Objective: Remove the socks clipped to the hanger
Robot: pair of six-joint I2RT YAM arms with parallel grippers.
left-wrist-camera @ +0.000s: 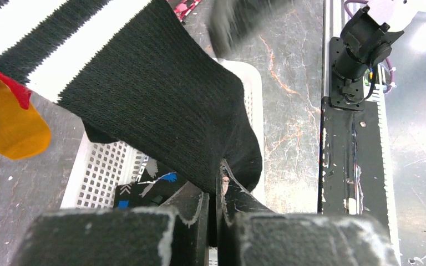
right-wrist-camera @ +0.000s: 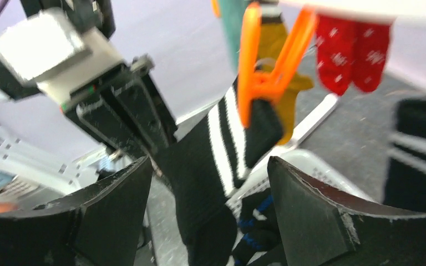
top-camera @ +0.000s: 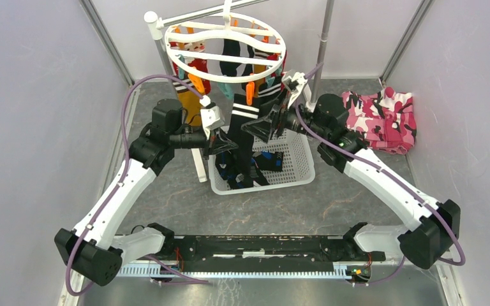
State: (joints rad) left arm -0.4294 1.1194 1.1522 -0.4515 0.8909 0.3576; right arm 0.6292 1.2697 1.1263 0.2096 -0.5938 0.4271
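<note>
Grey marbled table (top-camera: 166, 197) between pale walls, seen from above. At 12 o'clock, white round hanger (top-camera: 166, 43) on a stand, socks clipped under it: mustard sock (top-camera: 191, 102) at its 8 o'clock, red socks (right-wrist-camera: 355, 50) further back in the right wrist view.

Toward 9 o'clock, left gripper (top-camera: 220, 143) pointing to 3 o'clock. Fingers (left-wrist-camera: 197, 202) pressed together in the wrist view, pinching the edge of the black sock (top-camera: 242, 127) about midway down, white-striped cuff (left-wrist-camera: 61, 50) up and away at 10 o'clock.

At centre, that sock hanging straight down from an orange clip (top-camera: 250, 92) on the hanger's near rim, toe reaching into the white basket (top-camera: 296, 162) below. Dark socks (top-camera: 258, 167) lying in the basket.

Just right of centre, right gripper (top-camera: 274, 121) pointing to 9 o'clock, jaws spread wide. From its wrist camera: black sock (right-wrist-camera: 211, 166) between the two fingers (right-wrist-camera: 305, 210), apart from both, clip (right-wrist-camera: 255, 83) at 12 o'clock above them.

At 2 o'clock, pink camouflage cloth (top-camera: 383, 118) bunched by the wall.
</note>
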